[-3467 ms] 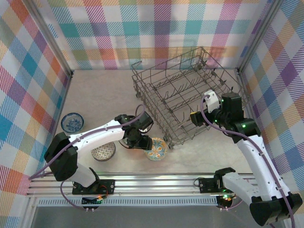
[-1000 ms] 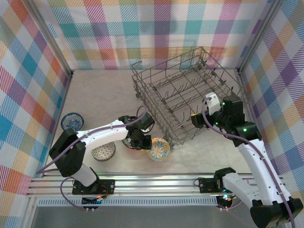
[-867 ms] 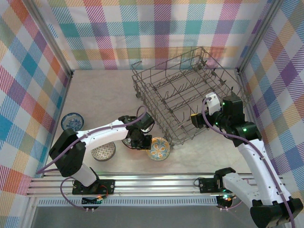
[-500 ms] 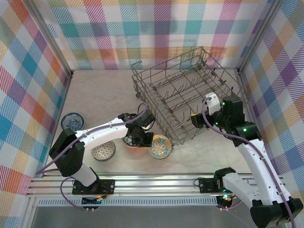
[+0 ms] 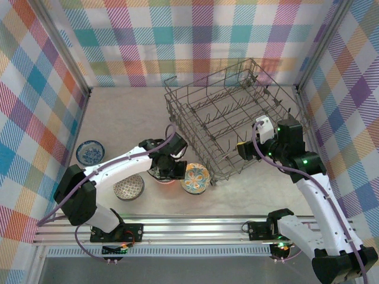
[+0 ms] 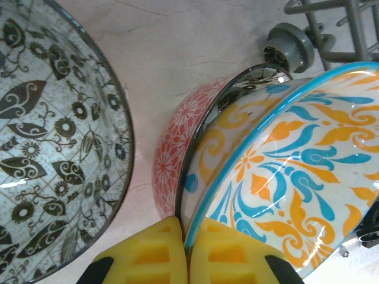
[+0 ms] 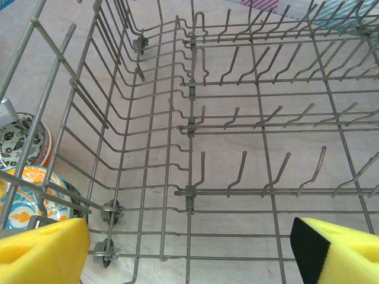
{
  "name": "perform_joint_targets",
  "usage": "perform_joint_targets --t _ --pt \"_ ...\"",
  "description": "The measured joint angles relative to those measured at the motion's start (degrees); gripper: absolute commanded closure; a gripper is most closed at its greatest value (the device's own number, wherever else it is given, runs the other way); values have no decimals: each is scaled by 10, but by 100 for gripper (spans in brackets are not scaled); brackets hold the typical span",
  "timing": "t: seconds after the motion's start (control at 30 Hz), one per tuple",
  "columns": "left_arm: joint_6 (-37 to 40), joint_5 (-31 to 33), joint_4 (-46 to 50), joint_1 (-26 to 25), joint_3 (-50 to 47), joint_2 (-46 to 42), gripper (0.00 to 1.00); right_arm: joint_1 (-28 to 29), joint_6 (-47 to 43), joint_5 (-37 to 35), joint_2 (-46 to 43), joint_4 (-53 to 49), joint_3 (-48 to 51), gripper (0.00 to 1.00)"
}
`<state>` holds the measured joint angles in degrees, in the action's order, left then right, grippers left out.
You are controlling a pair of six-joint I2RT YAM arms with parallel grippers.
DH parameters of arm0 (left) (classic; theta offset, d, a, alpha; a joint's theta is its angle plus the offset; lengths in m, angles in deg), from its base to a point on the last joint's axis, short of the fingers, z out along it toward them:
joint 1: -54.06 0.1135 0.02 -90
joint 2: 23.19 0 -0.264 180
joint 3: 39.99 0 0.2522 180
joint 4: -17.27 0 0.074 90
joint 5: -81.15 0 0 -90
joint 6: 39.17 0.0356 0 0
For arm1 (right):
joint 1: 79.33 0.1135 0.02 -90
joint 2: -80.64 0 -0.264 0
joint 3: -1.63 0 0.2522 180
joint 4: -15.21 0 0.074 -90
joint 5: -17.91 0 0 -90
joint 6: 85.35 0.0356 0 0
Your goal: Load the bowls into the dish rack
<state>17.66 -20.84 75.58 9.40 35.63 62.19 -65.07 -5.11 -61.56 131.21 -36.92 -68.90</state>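
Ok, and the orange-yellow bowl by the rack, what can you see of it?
The orange-yellow bowl is small, round, glossy ceramic: white inside with orange and teal flourishes, and a teal rim. It is tilted, just off the dish rack's near corner. The left gripper's jaws are shut on its rim. A red-patterned bowl lies right behind it; whether they touch is unclear.

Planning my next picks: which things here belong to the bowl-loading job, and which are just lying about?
Job: orange-yellow bowl, dark floral bowl, grey mosaic bowl, blue bowl, dish rack.
Not the job: table, checked walls.
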Motion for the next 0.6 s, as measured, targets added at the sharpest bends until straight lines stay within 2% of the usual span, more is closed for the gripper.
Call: perform_joint_targets --t 0.43,0.6 --pt "2 -7 -18 7 -33 0 100 0 10 7 -2 -2 6 12" --pt "2 -10 -19 7 -33 1 94 0 16 11 -3 -3 11 12"
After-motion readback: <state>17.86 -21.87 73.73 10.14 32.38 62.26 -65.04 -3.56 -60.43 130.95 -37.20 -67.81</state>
